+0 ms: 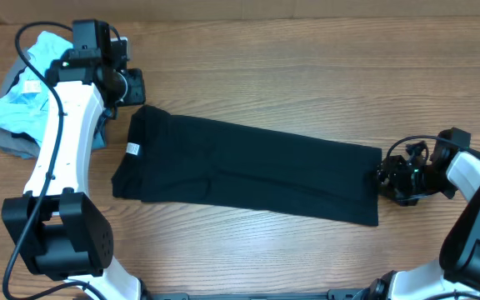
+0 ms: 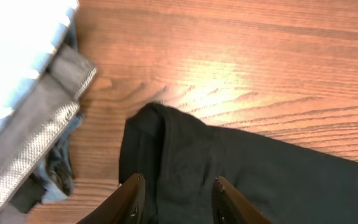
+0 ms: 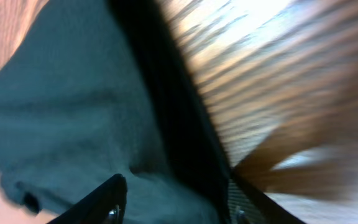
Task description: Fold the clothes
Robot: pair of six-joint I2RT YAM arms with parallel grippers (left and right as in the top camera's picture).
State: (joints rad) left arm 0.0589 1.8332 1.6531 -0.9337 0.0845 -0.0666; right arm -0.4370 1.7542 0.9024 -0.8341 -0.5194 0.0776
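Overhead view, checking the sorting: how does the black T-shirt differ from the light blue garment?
The black T-shirt lies flat, folded into a long strip; the light blue garment is crumpled in a heap. The black T-shirt lies directly on the table; the light blue garment sits atop a grey garment. Both are soft fabric.

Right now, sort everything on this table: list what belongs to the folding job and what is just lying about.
Job:
black T-shirt, lying as a long band
left gripper, at one end of it
right gripper, at the other end

Lying about:
light blue garment
grey garment, heaped with it near the left gripper
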